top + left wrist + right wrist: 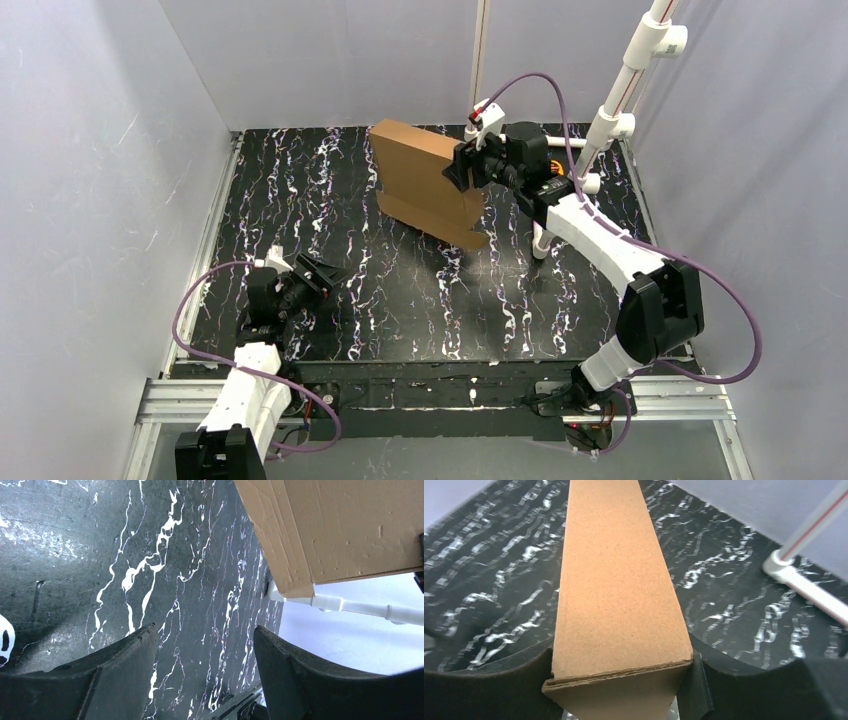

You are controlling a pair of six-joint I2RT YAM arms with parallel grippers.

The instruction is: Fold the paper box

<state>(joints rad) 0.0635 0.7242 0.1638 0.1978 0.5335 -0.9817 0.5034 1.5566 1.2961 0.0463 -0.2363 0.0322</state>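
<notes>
1. Top external view: the paper box (420, 172) stands on edge at about 12 o'clock of the marbled table (300, 200). It is a flat brown slab with one flap still open, not a spread sheet.
2. The right gripper (463, 172) grasps the box at its 3 o'clock edge. In the right wrist view its fingers (696, 680) press both faces of the narrow side.
3. The left gripper (320, 272) sits at 8 o'clock, released and holding nothing, well apart from the box.
4. Progress, as a judgement: the main panels look folded over. One lower panel juts toward 5 o'clock below the slab and seems not yet tucked. I cannot tell whether the tabs sit in their slots.
5. Edges: the gripped end shows stacked cardboard layers, not quite flush. I cannot tell whether the lowest corner touches the table.
6. Room: the white pipe stand (612, 115) at 2 o'clock is near the right wrist, and the back wall lies close behind the box. The widest room for moving runs from 6 to 9 o'clock, toward the left arm.
</notes>
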